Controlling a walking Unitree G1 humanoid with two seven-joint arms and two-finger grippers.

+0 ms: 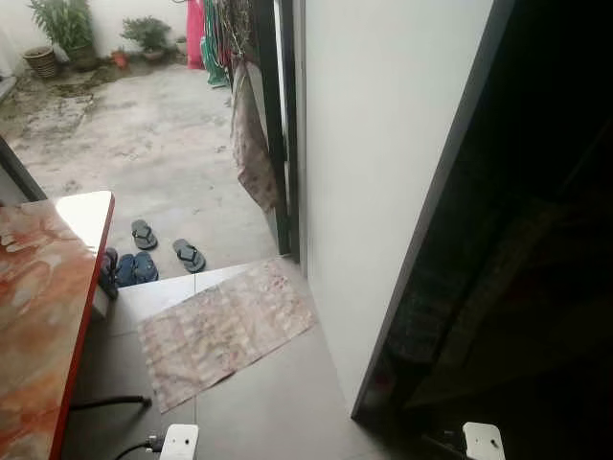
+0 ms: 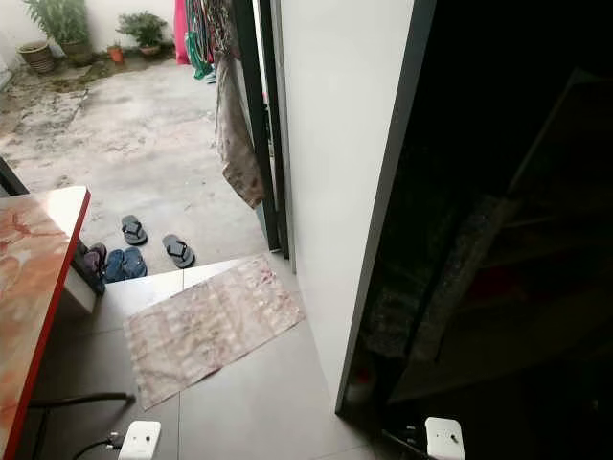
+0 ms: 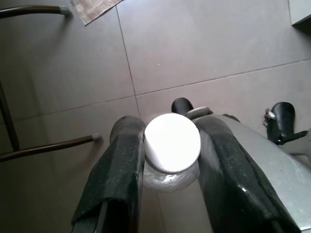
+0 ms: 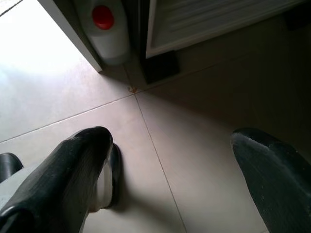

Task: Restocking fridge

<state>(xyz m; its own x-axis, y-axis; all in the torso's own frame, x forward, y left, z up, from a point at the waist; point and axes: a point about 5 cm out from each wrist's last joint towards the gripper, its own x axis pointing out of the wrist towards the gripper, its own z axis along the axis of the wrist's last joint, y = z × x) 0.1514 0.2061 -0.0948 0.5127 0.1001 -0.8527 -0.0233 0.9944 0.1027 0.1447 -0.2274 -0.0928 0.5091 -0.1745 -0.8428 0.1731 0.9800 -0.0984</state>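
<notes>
Left wrist view has the left gripper [image 3: 170,160] pinching a white-capped jar [image 3: 172,143] above the floor tiles, right gripper [image 4: 170,160] spread and empty, so I'd say restocking is barely underway, jar not yet shelved.

Head stereo downward — wrists floorward

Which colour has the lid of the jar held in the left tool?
White lid, seen best in the left wrist view.
</notes>
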